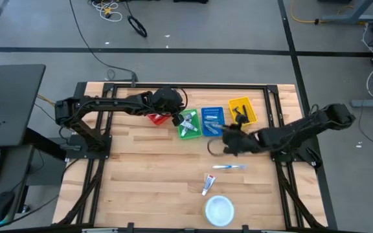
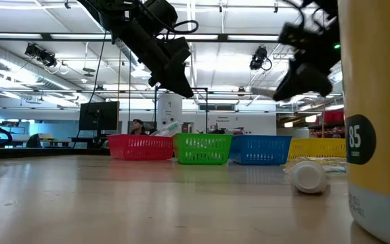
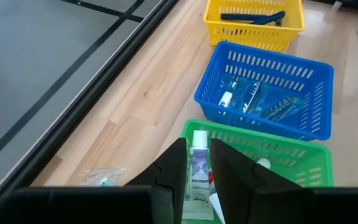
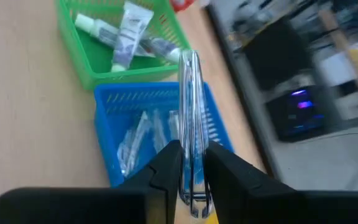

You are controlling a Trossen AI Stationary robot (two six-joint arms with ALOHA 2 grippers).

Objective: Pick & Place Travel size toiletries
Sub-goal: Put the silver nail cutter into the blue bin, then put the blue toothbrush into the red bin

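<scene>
1. A wrapped toothbrush (image 4: 190, 124) in clear packaging is pinched upright between the fingers of the right gripper (image 4: 190, 165), whose jaws are closed on it; in the right wrist view it stands over the blue basket (image 4: 110, 118)
2. A small white tube (image 3: 199, 168) with a white cap and blue marks sits in the green basket, seen between the fingers of the left gripper (image 3: 197, 177); the jaws are part open, above the green basket (image 3: 316, 155)
3. The green basket holds more white tubes (image 4: 126, 34) lying across one another
4. The blue basket holds several clear-wrapped toothbrushes (image 3: 253, 102)
5. The yellow basket (image 1: 241, 109) holds dark-handled razors (image 3: 253, 18)
6. On the open table, another toothbrush (image 1: 229, 167) lies flat near the right arm, and a white tube (image 1: 207, 184) lies just nearer the front edge
7. A tall yellow and white tub with a round white lid stands near the front edge of the wooden table (image 1: 141, 175), close to that loose tube
8. A red basket (image 2: 141, 146) stands at the left end of the row; red, green, blue and yellow sit side by side along the far side of the table
9. In the high view, the left arm reaches in over the red and green baskets, and the right arm reaches in beside the blue and yellow ones
10. A scrap of clear wrapping (image 3: 101, 176) lies on the wood beside the green basket
</scene>
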